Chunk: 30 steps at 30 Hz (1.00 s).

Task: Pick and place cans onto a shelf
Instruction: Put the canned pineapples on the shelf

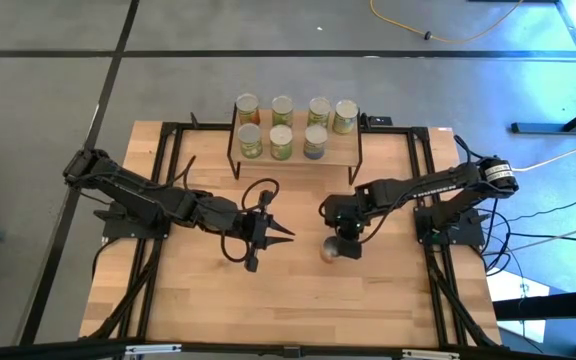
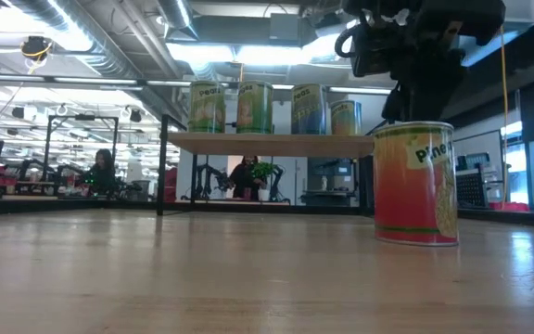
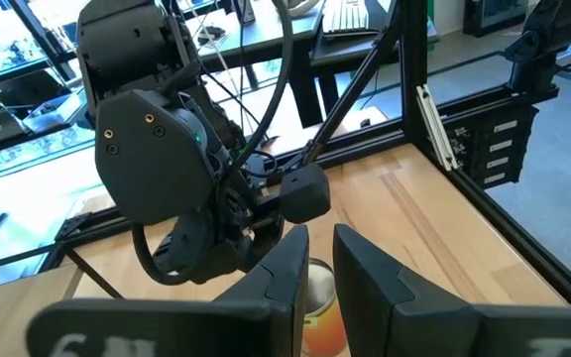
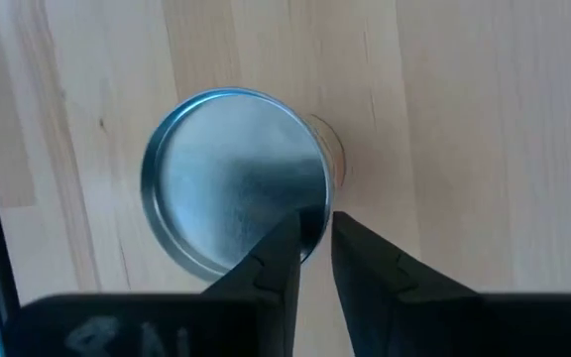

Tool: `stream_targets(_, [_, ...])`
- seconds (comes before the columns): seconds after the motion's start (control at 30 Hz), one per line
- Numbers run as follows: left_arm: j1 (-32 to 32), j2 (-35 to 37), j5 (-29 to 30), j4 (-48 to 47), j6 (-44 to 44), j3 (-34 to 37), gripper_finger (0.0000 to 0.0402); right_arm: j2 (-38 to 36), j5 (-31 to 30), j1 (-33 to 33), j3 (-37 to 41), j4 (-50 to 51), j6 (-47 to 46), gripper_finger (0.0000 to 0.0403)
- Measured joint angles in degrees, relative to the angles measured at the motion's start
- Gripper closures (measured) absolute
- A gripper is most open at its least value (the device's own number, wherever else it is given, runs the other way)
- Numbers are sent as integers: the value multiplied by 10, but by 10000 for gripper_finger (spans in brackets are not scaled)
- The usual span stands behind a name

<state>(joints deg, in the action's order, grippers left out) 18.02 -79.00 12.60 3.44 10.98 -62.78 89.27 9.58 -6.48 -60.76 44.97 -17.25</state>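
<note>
Seven cans stood on the shelf (image 1: 353,150) at the far edge of the wooden table (image 1: 198,310), four in the back row and three in the front row. In the low view four of them showed on the top board, green-labelled and blue-labelled tins side by side.

The eighth tin, an orange-red pineapple can (image 2: 415,184), stood upright on the tabletop, well apart from the shelf and toward the right of the table's middle. From above its silvery lid (image 4: 234,178) was partly covered by the right gripper.

The right gripper (image 1: 346,240) hung just above that can, pointing down at it. Its fingers (image 4: 276,260) stood close together with only a narrow gap, over the lid's near rim, and held nothing.

The left gripper (image 1: 280,236) waited over the table's middle, near the can but apart from it, aimed toward the right arm. Its fingers (image 3: 287,266) also stood narrowly parted, with nothing between them
</note>
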Motion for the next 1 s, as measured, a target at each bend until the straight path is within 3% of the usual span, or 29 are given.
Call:
stream_targets(0.2, [0,0,5,0,0,0,358,0,-30,0,0,-10,29,395])
stream_targets(0.33, [0,0,5,0,0,0,358,1,-67,1,1,-16,41,399])
stream_targets(0.57, [14,0,43,0,1,0,358,3,-54,-4,-19,12,39,401])
stream_targets(1.0, [23,0,45,0,2,0,358,4,-57,-9,-52,43,43,402])
